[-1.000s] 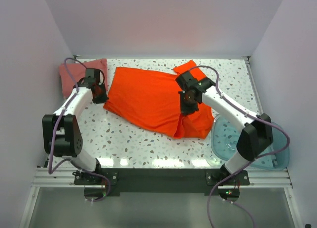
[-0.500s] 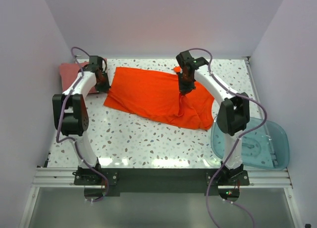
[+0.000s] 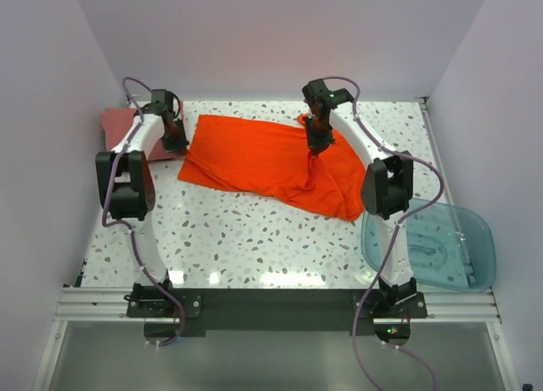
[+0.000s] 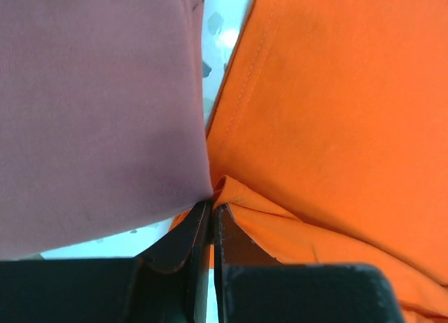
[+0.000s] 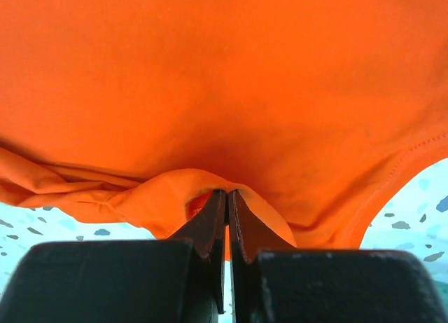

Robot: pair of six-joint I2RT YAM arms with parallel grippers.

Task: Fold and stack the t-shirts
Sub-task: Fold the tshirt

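Compared with a second ago, both arms reach farther back, and the orange t-shirt (image 3: 250,158) lies more stretched across the far half of the speckled desk (image 3: 254,238). The left pincer (image 4: 212,205) is clamped on its hem, the right pincer (image 5: 227,197) on a raised fold (both fully together). Pale walls (image 3: 280,35) enclose the desk; a blue tub (image 3: 450,247) sits near right. The pink t-shirt (image 3: 114,122), far left, is half hidden behind the left arm (image 3: 138,143).

Both arms stretched far forward. The left gripper (image 3: 174,142) was clamped on the orange shirt (image 3: 254,158) at its left edge. The right gripper (image 3: 316,145) pinched a fold near its right end.
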